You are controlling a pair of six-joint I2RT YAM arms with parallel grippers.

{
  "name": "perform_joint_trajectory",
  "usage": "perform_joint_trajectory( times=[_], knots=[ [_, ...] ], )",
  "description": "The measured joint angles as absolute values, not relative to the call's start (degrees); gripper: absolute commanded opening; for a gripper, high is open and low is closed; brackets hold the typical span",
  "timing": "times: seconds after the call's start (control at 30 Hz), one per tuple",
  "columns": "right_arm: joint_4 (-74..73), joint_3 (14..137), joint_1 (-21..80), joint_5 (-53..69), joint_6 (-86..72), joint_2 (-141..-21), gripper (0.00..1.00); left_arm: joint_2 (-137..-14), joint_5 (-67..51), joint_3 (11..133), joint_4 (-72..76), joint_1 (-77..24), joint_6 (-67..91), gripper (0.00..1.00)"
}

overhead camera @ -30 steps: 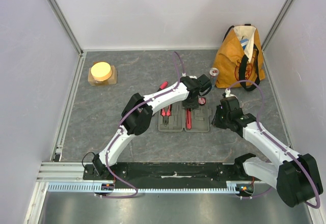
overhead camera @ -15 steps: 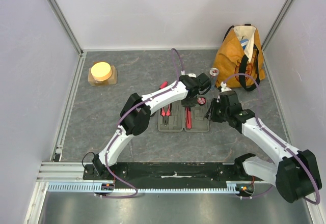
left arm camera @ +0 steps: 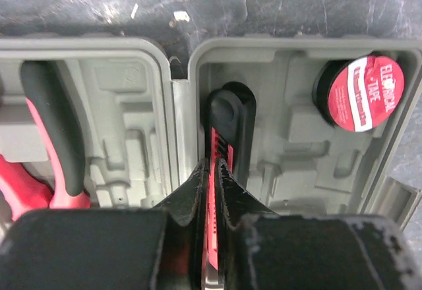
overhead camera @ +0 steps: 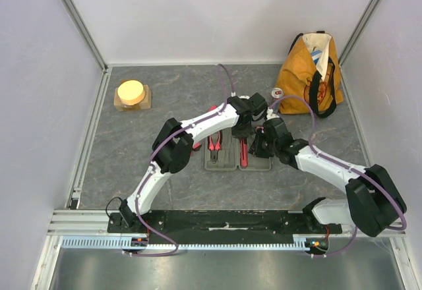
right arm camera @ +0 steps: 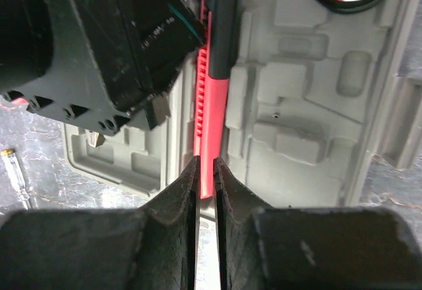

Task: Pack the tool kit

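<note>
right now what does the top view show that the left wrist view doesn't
Only the top view: the orange bag, the yellow disc on its block, and the right gripper. Only the left wrist view: the tape roll, and the left gripper shut empty over the cutter. Both: the open case, the pliers and the cutter.

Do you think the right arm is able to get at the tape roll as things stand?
Probably not at once: the right gripper is shut empty over the cutter, as is the left gripper. The tape roll lies uncovered in the case corner, so after opening, likely yes.
</note>
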State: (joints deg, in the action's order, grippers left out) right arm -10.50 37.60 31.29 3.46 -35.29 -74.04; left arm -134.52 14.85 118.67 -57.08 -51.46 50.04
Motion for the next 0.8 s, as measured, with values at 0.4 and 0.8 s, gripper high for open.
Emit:
perform_joint_trajectory(
  times=[0.4,0.8],
  knots=[
    [2.0,32.4,34.7,2.7,-36.6,-74.5,0.2,-129.0,5.0,107.1,-47.6,-48.5,50.3,0.1],
    [3.6,32.0,35.0,-3.4,-36.6,-75.0,0.18,-120.8,3.9,102.2,-45.9,-46.4,52.0,0.12]
  ],
)
